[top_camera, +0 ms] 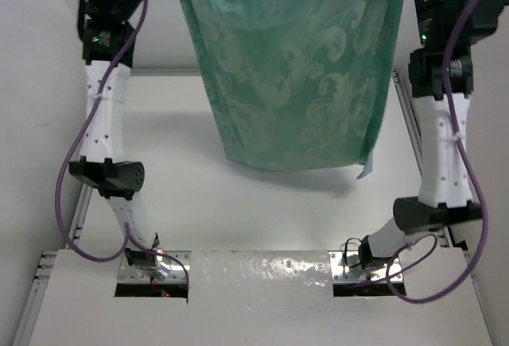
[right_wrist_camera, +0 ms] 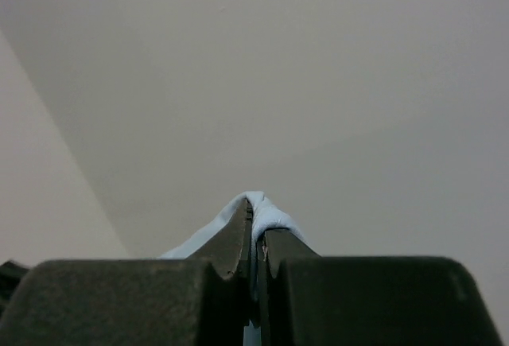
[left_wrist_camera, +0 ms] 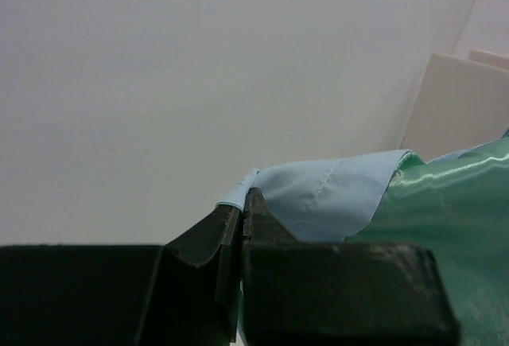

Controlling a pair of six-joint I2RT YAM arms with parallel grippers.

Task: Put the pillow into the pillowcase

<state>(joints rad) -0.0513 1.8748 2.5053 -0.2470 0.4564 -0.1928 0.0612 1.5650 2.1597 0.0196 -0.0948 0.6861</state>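
Note:
The pillowcase (top_camera: 294,68) hangs in the air between both arms, its sea-green floral satin side facing the camera, hanging flat, with light blue fabric at the top corners. Its bottom edge hangs just above the table. My left gripper (left_wrist_camera: 242,203) is shut on a light blue corner of the pillowcase (left_wrist_camera: 326,199) at the top left. My right gripper (right_wrist_camera: 256,215) is shut on a light blue fold of the pillowcase (right_wrist_camera: 266,211) at the top right. The pillow does not show in any view.
The white table (top_camera: 175,195) lies under the hanging fabric, with a metal rail (top_camera: 409,115) along its right edge. Both arm bases (top_camera: 151,266) sit at the near edge. White walls stand left and behind.

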